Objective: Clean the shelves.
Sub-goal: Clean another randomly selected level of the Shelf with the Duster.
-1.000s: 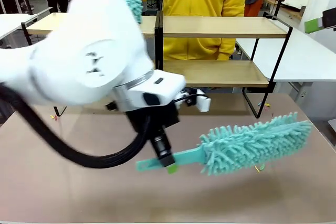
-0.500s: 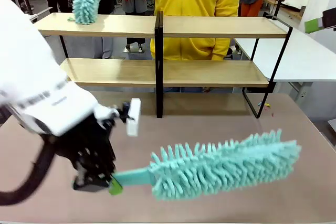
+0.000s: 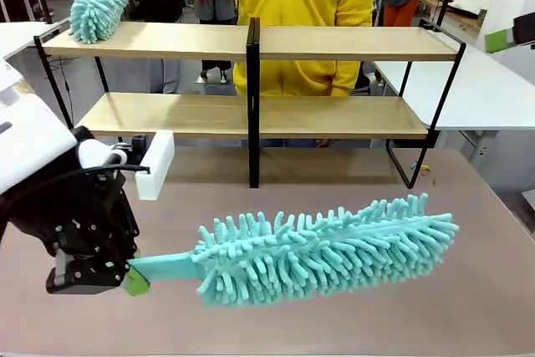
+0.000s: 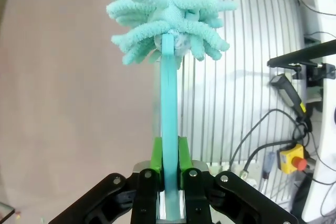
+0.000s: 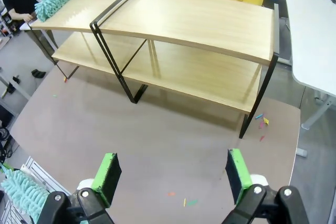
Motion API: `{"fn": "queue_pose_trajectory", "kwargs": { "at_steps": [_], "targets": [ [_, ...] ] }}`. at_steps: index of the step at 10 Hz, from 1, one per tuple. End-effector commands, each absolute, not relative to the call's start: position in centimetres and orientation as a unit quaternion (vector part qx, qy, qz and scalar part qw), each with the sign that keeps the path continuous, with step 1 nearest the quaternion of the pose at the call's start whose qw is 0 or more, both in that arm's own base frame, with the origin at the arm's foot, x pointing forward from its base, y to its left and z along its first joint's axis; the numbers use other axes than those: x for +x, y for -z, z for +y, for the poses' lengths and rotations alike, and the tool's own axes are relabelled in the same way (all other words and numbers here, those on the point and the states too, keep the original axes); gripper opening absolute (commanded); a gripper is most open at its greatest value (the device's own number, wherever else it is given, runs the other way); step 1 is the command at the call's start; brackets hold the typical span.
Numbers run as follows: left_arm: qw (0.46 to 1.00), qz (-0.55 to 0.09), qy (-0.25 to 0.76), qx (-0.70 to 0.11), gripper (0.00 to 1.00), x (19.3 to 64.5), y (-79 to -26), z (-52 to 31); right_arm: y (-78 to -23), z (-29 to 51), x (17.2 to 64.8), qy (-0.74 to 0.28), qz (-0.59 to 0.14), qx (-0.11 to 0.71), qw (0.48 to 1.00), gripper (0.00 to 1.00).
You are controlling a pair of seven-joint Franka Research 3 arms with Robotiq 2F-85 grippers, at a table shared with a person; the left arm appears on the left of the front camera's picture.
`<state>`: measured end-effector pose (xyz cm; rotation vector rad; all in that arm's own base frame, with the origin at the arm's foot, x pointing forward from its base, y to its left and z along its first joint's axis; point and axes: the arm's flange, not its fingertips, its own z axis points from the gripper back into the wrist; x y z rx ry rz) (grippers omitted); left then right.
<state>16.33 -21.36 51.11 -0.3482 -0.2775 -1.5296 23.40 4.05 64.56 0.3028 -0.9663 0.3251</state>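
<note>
The shelves (image 3: 351, 43) stand across the far half of the table, two light-wood boards on a black frame with a centre post; the right wrist view shows the shelves (image 5: 199, 19) from above. My left gripper (image 3: 134, 279) is low at the front left, shut on the flat handle of a teal fluffy duster (image 3: 326, 248) that lies level above the tabletop, pointing right. In the left wrist view the green pads (image 4: 156, 153) clamp the duster's handle (image 4: 169, 103). My right gripper (image 5: 172, 177) hangs open high over the table. A person in yellow presses a second teal duster (image 3: 100, 2) on the top board's left end.
The grey-brown tabletop (image 3: 468, 307) lies in front of the shelves. A white table (image 3: 476, 89) stands to the right. Cables and a yellow box with a red button (image 4: 293, 160) lie on a ribbed metal surface beyond the table's edge. People stand behind the shelves.
My left arm has swung back to the left and up, carrying the duster leftward and level. The person's duster has slid left along the top board to its end.
</note>
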Motion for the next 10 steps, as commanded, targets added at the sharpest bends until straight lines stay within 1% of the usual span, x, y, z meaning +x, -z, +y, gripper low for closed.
{"fn": "queue_pose_trajectory", "kwargs": {
  "at_steps": [1,5,6,7,9,10],
  "targets": [
    [0.695,-0.127,0.687,-0.171,0.13,16.7,-50.7,-22.1,-64.6,4.0,23.4,-0.155,-0.461,0.148,0.861,1.00],
    [0.695,-0.127,0.687,-0.171,0.13,16.7,-50.7,-22.1,-64.6,4.0,23.4,-0.155,-0.461,0.148,0.861,1.00],
    [0.699,-0.117,0.688,-0.158,0.13,16.8,-50.4,-22.0,-64.6,4.0,23.4,-0.155,-0.461,0.148,0.861,1.00],
    [0.686,-0.115,0.700,-0.160,0.13,17.1,-50.7,-21.9,-64.6,4.0,23.4,-0.155,-0.461,0.148,0.861,1.00],
    [0.684,-0.103,0.706,-0.151,0.13,18.6,-51.0,-21.4,-64.6,4.0,23.4,-0.155,-0.461,0.148,0.861,1.00],
    [0.679,-0.106,0.711,-0.149,0.13,19.2,-51.4,-20.3,-64.6,4.0,23.4,-0.155,-0.461,0.148,0.861,1.00]
  ]
}}
